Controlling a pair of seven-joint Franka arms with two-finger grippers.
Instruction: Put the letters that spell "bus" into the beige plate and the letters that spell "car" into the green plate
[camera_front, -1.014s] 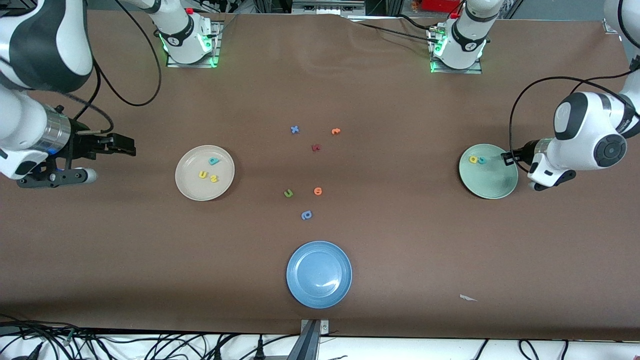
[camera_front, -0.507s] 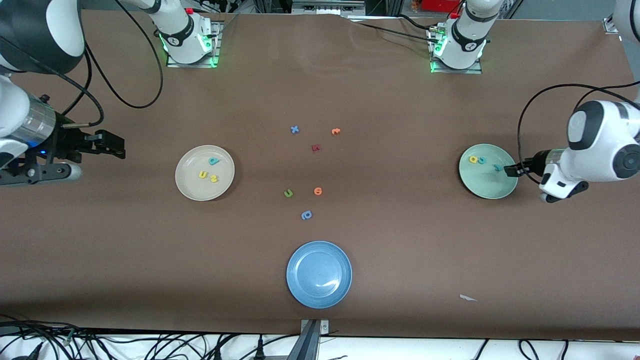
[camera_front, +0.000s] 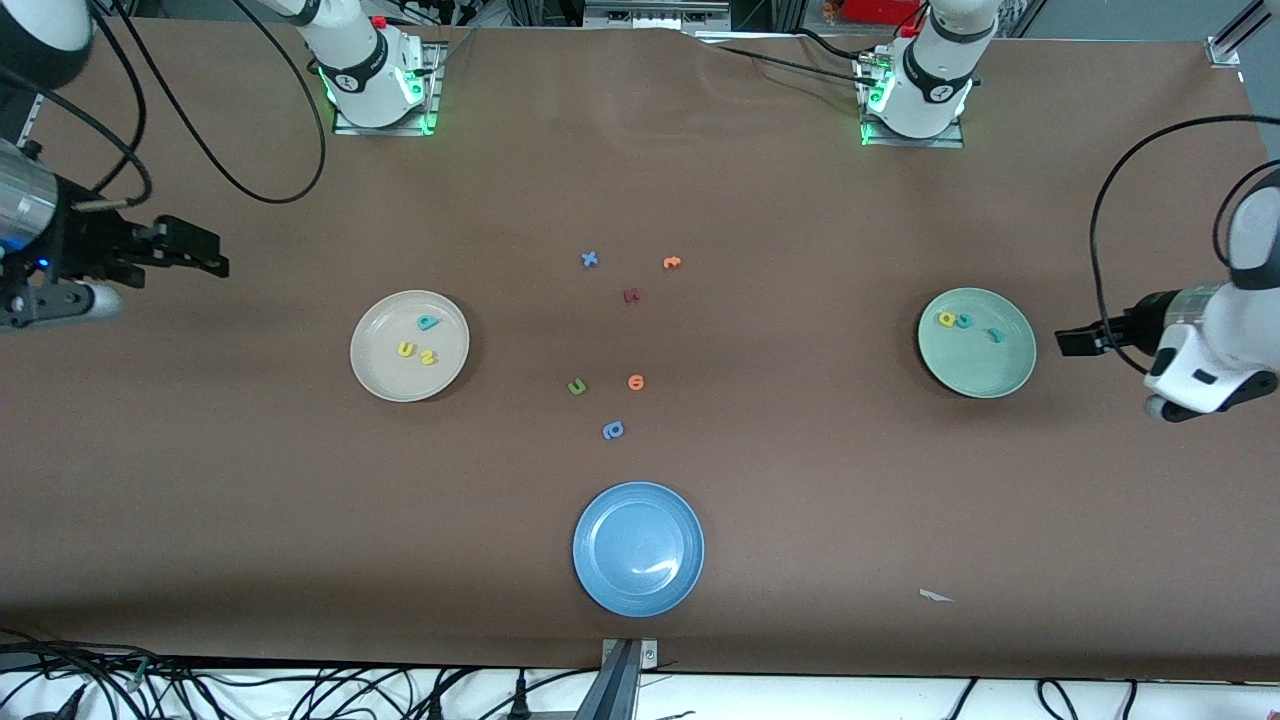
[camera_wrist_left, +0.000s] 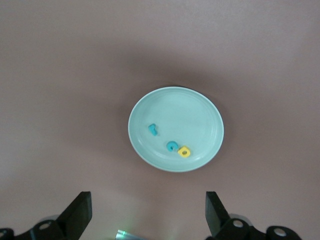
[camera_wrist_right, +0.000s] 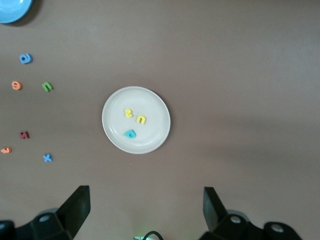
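Green plate (camera_front: 990, 370) on brown table (camera_front: 800, 500)

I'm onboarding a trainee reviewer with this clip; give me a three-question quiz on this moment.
1. True or false: the green plate holds three letters.
2. Which plate holds nothing? A) beige plate B) blue plate C) green plate
3. Fill in: the left tool is over the table beside the ___ plate.

Key: 1 true: the teal c, yellow a and teal r. 2 B. 3 green.
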